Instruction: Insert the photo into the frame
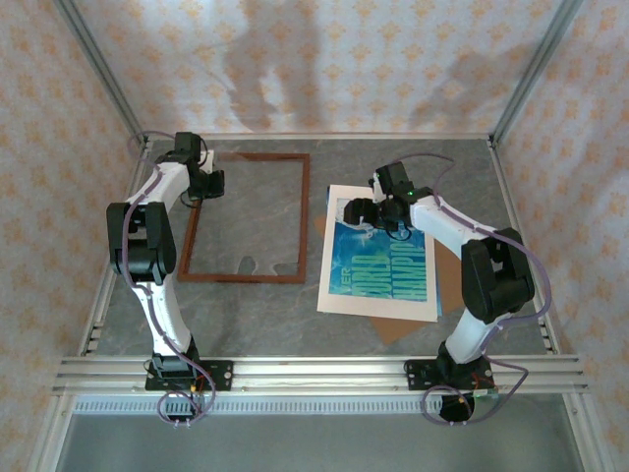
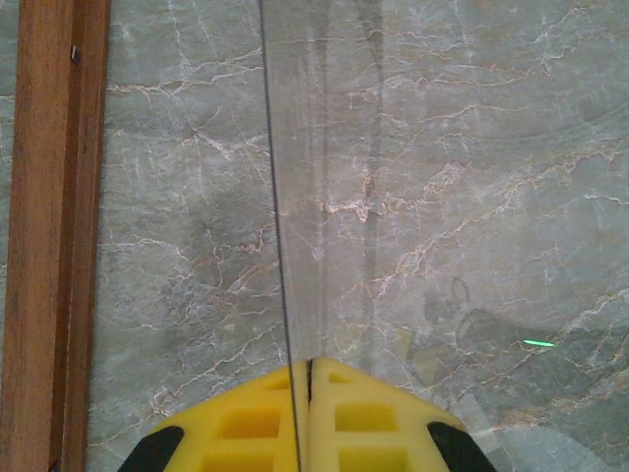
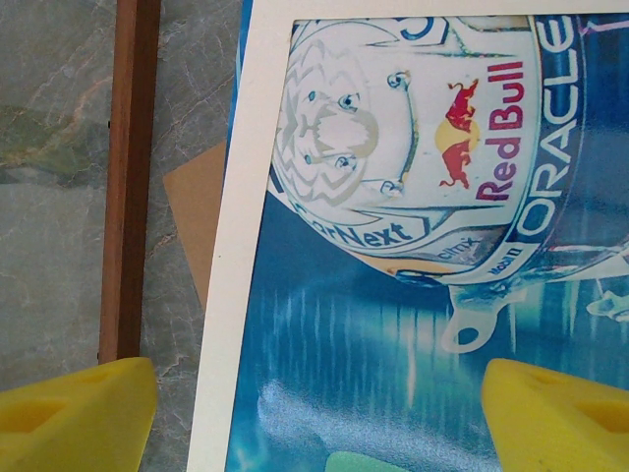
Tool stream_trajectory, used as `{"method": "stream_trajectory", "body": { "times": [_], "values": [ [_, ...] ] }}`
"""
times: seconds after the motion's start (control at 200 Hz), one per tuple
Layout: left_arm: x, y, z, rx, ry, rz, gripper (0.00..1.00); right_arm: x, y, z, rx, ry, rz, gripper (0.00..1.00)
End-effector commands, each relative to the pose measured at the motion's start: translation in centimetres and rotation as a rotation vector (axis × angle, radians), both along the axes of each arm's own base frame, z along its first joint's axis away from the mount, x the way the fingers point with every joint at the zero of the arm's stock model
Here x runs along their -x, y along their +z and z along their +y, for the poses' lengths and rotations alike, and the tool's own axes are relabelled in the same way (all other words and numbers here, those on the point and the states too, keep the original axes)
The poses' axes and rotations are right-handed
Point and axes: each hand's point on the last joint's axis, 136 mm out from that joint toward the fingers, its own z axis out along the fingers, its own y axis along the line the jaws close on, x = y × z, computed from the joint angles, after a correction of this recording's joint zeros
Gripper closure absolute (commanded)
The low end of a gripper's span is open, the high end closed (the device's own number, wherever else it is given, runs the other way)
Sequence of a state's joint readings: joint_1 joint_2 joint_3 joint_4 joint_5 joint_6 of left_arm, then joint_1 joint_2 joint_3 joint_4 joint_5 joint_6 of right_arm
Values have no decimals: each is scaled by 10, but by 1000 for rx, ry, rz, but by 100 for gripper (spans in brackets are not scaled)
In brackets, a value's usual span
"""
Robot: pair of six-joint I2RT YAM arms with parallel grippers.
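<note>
Blue-teal glossy photo sits in cream card mat, 3 o'clock of thin reddish-brown wooden frame; right tool open astride mat edge, left tool closed at frame; risk: pinch lifts mat too, creasing print.

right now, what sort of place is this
Probably a robot test booth, not a home: patterned cloth walls on metal posts, a left arm and right arm bolted to an aluminium rail, a marble-look table.

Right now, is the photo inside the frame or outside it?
Outside: the photo lies flat under a cream mat, right of the frame and apart from it.
</note>
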State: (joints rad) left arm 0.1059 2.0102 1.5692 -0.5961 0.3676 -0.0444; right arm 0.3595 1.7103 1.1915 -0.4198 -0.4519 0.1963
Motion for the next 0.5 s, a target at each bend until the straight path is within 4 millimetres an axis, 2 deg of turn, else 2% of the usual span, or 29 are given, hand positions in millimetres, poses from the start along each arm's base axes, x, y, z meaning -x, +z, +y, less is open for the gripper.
{"method": "stream_trajectory", "body": {
  "times": [0.0, 0.35, 0.495],
  "values": [
    [4, -5, 2, 12, 4, 22, 100, -3, 8, 3, 11, 19, -21, 14],
    [3, -3, -2, 31, -11, 15, 100, -4, 9, 4, 9, 20, -21, 14],
    [3, -5, -2, 34, -7, 22, 91, -4, 7, 5, 8, 21, -17, 14]
  ]
}}
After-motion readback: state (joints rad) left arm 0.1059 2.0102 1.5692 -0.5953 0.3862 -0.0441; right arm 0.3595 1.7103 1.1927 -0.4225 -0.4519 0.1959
